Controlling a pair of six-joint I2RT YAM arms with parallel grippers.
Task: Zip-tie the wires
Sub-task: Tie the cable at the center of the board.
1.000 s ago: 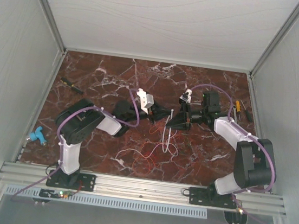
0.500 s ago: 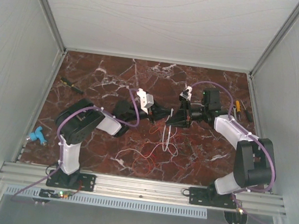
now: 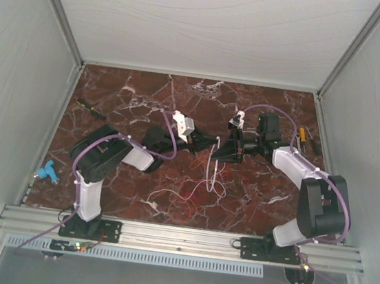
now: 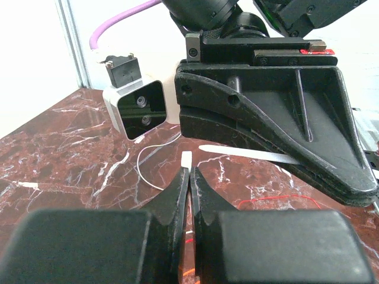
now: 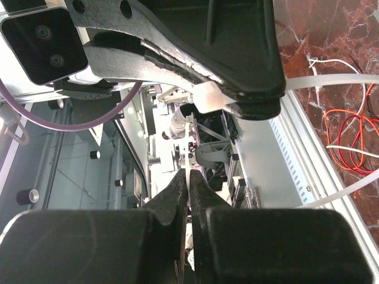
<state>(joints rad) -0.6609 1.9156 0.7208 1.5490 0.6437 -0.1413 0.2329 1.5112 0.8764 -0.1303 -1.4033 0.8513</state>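
Left gripper (image 4: 189, 176) clamped shut on one end of the zip tie (image 4: 249, 154) — a pale tab pokes out above the fingertips. Right gripper (image 5: 189, 178) is pinched shut on the same strip, tip to tip with the left over the tabletop (image 3: 113, 91) centre. Wires (image 3: 192, 198) lie loose nearer the near edge.

The right gripper (image 5: 189, 177) has its fingers pressed together on a thin pale edge of the zip tie (image 5: 325, 81); just beyond, the left gripper (image 5: 237, 105) clamps its white end; the wires (image 5: 349, 133), red-orange and white, lie looped on the table (image 5: 331, 29) toward its near edge.
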